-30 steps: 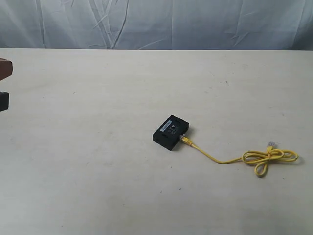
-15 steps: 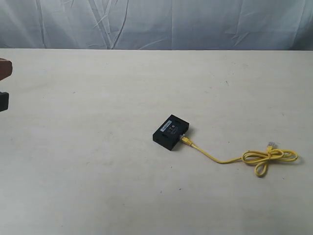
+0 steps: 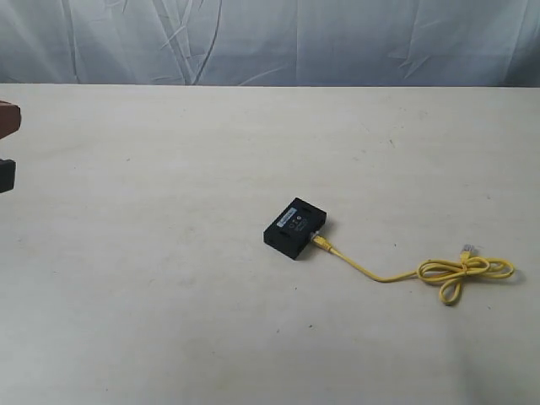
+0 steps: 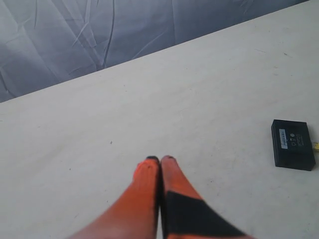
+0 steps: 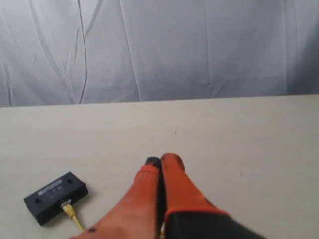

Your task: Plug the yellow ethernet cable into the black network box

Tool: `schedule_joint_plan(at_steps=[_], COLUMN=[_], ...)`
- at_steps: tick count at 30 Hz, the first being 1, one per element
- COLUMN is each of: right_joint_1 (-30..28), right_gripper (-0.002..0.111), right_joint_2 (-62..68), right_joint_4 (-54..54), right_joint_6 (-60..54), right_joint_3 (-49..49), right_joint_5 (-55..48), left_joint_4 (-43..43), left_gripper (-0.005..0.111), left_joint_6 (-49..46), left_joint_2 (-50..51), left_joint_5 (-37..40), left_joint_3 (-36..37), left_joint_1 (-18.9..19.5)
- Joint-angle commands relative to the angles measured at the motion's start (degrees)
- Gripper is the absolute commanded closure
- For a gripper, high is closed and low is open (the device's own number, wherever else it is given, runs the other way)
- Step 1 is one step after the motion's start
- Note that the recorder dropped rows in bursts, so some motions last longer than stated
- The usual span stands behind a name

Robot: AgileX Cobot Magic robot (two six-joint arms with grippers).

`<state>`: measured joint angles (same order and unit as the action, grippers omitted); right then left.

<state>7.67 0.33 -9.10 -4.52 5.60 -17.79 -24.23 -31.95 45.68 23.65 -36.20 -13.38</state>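
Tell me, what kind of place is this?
Probably a robot test bench: a plain pale table, a wrinkled grey cloth backdrop, and just a black network box with a yellow ethernet cable.

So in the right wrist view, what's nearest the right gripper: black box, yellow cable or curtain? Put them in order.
1. yellow cable, running toward the right gripper
2. black box, at the cable's end
3. curtain, behind the table

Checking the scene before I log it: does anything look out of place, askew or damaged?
Nothing stands out. The black network box lies flat, turned at an angle, with the yellow ethernet cable meeting its side; the cable's bundled loop and other plug rest on the table.
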Motion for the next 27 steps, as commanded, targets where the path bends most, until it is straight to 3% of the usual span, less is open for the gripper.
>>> schedule_joint_plan(at_steps=[1,7,15,27], right_joint_1=[-0.3,-0.2,-0.2,-0.2], right_gripper=[0.108,0.108,0.108,0.108], right_joint_2=[-0.3,-0.3,-0.3,-0.3], right_joint_4=[0.8,2.7,7.6,7.6], right_joint_6=[-0.2,-0.2,6.2,6.2], right_joint_3=[-2.6,-3.2,-5.6,-5.6], right_joint_5=[-0.7,-5.2,-3.3,-3.3], left_joint_4=[-0.2,-0.2,-0.2,-0.2], left_gripper=[0.107,0.107,0.107,0.107], left_joint_6=[0.4,0.4,0.4,0.4], left_joint_2=[-0.3,-0.3,-0.3,-0.3], left_joint_5=[-0.1,-0.1,-0.1,-0.1], left_joint_3=[0.2,0.2,0.2,0.2], left_joint_1=[0.1,0.1,0.1,0.1])
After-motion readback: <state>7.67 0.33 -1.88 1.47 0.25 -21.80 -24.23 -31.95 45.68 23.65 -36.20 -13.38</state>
